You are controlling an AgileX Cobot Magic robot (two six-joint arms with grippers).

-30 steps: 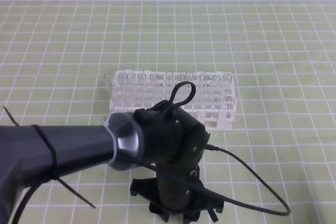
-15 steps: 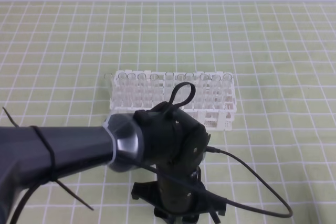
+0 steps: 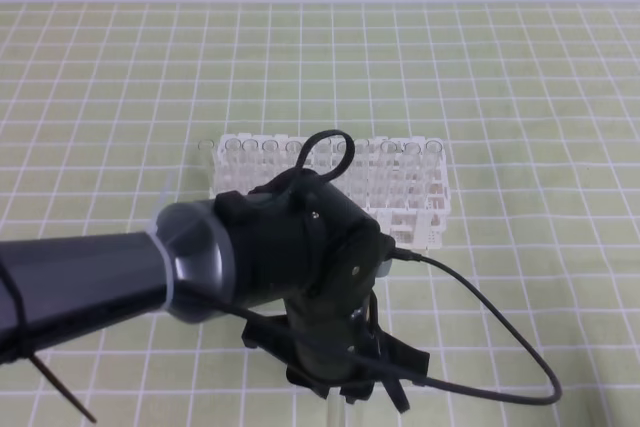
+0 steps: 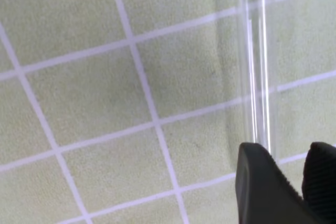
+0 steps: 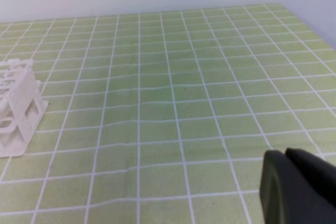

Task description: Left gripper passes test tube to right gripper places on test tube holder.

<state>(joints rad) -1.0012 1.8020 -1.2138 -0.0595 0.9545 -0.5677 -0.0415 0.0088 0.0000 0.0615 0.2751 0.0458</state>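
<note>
The left gripper (image 4: pixel 294 182) is empty above a test tube (image 4: pixel 254 66) lying on the desk (image 3: pixel 520 67) in front of the holder (image 3: pixel 415 197), its arm swung leftward since a second ago, as the handover awaits the right gripper (image 5: pixel 299 184), closed and empty, which must open and approach.

Dark grey tubular forearm ending in a lighter metallic collar, then a bulky black wrist housing with small screws on its side, topped by a looped black cable. Thin black cable trailing from the housing in a long curve, with angular black bracket parts beneath it above the left tool (image 3: pixel 345 399). Matte black, rounded finger tips on the left tool (image 4: pixel 286 182) up close, and the same smooth black plastic on the right tool (image 5: pixel 286 156).
</note>
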